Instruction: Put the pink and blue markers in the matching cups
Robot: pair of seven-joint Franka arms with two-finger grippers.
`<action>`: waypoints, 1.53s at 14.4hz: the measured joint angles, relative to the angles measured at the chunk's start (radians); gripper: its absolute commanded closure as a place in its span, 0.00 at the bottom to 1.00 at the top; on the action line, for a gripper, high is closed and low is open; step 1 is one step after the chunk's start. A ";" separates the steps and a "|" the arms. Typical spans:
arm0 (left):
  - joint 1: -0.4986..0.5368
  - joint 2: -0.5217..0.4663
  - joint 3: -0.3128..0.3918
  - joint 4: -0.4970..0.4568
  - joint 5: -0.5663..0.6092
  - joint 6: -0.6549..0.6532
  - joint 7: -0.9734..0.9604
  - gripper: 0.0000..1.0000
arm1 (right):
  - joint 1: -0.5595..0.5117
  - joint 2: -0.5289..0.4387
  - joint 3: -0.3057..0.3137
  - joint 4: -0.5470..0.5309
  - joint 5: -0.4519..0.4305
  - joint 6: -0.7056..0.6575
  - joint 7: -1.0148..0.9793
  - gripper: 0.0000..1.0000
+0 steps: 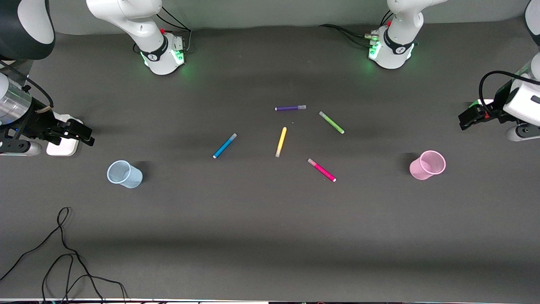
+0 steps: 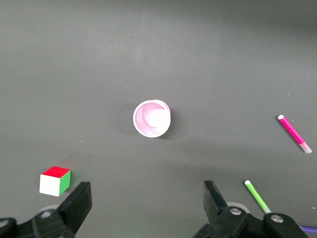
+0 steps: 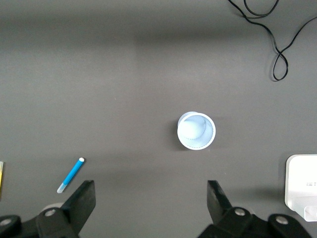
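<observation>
The blue marker (image 1: 224, 145) and the pink marker (image 1: 321, 169) lie flat in the middle of the table. The pale blue cup (image 1: 124, 174) stands upright toward the right arm's end, the pink cup (image 1: 427, 165) upright toward the left arm's end; both are empty. My right gripper (image 1: 84, 134) is open and empty, up over the table near the blue cup (image 3: 196, 130), with the blue marker (image 3: 71, 175) off to one side. My left gripper (image 1: 464, 119) is open and empty, up over the table near the pink cup (image 2: 152, 118); the pink marker (image 2: 294, 134) lies apart from it.
A purple marker (image 1: 290, 108), a lime-green marker (image 1: 331, 122) and a yellow marker (image 1: 281, 142) lie among the two task markers. The flat white base of a stand sits by the right gripper. A small red, green and white cube (image 2: 55, 181) lies near the left gripper. A black cable (image 1: 63, 253) curls near the front camera.
</observation>
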 measured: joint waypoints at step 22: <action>-0.378 0.544 -0.018 0.095 -0.057 0.380 -0.723 0.00 | 0.227 0.485 0.018 -0.146 0.470 0.181 0.418 0.00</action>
